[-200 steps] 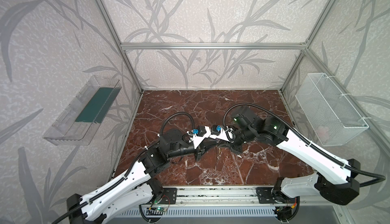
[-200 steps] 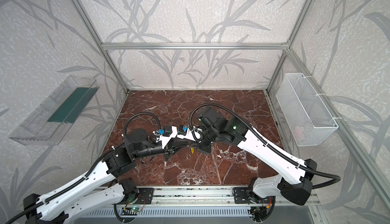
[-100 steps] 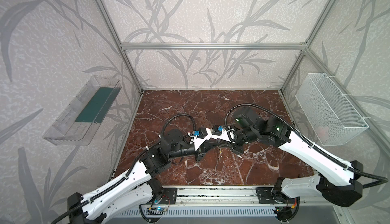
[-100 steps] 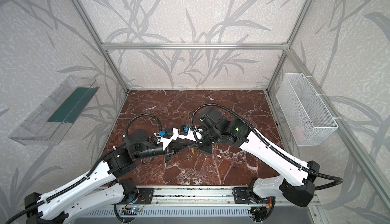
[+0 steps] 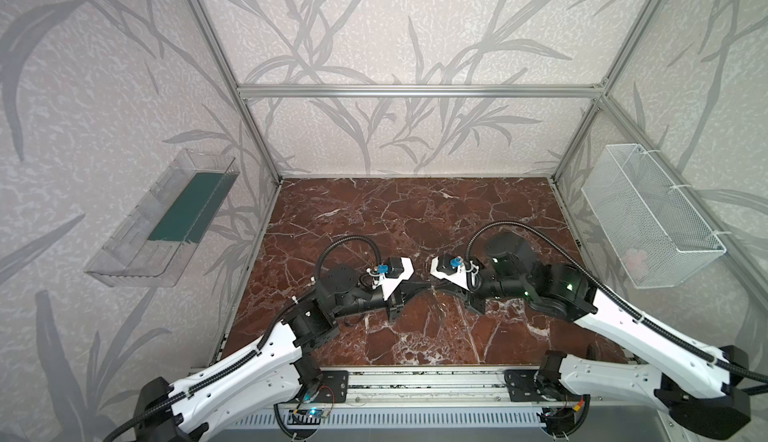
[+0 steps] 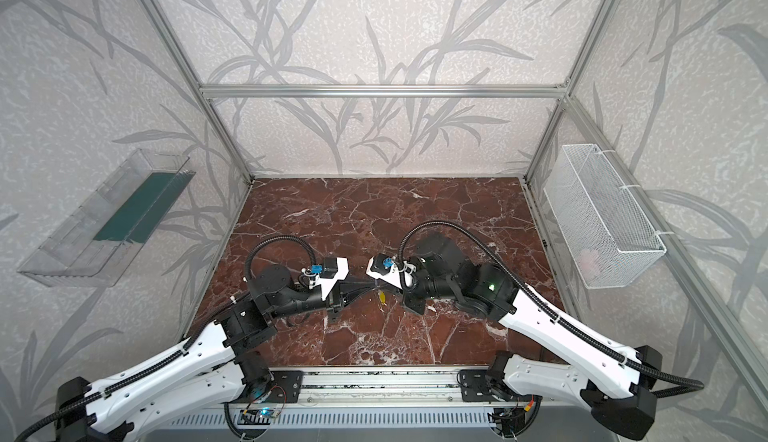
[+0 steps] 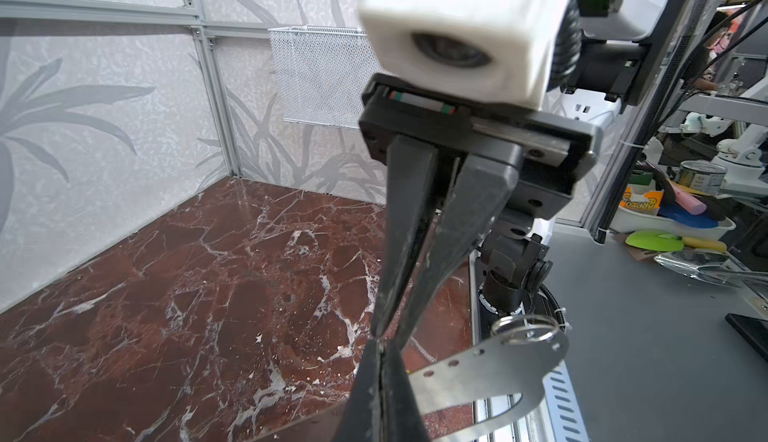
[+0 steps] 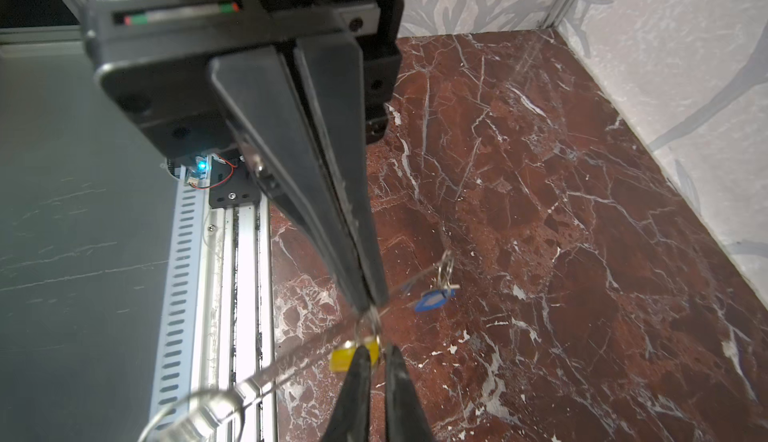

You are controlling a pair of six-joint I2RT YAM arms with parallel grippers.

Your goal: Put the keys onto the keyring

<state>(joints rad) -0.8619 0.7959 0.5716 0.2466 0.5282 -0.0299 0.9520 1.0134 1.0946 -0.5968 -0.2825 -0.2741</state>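
Note:
My left gripper (image 7: 381, 344) is shut on the keyring (image 7: 490, 373), a flat grey plate with a row of small holes and a wire split ring (image 7: 525, 329) at its end. My right gripper (image 8: 377, 346) meets it tip to tip above the marble floor. Its jaws stand a narrow gap apart, with the yellow key (image 8: 345, 359) right beside one fingertip. The blue key (image 8: 432, 300) hangs just beyond on a small wire ring. In both top views the two grippers meet at mid-floor, the left (image 5: 427, 285) and the right (image 6: 380, 288), with the yellow key (image 6: 381, 295) dangling below.
A white wire basket (image 5: 648, 219) hangs on the right wall and a clear plastic tray (image 5: 166, 219) on the left wall. The metal rail (image 5: 415, 381) with both arm bases runs along the front edge of the marble floor (image 5: 395, 219).
The left jaws closed fully on the keyring. The right jaws have parted slightly just now. Both arms have shifted only a little and stay tip to tip.

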